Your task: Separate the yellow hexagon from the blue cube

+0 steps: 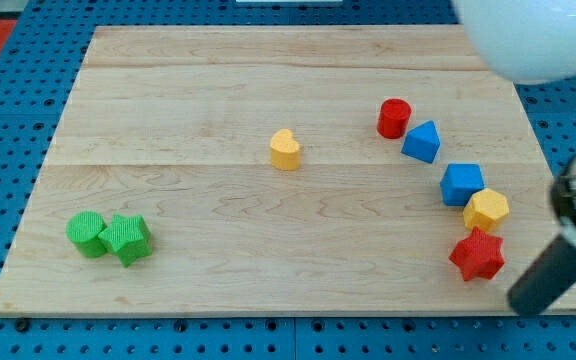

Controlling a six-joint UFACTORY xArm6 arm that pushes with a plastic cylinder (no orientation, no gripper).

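The yellow hexagon (486,210) sits near the board's right edge, touching the blue cube (462,183) just up and left of it. A red star (477,255) lies just below the hexagon. My rod comes in from the view's right and its tip (524,300) moves low over the board's lower right corner, right of and below the red star, apart from all blocks.
A blue wedge-like block (422,141) and a red cylinder (394,118) lie above the cube. A yellow heart (285,150) sits mid-board. Two green blocks (110,237) touch at lower left. The wooden board (268,80) lies on a blue pegboard.
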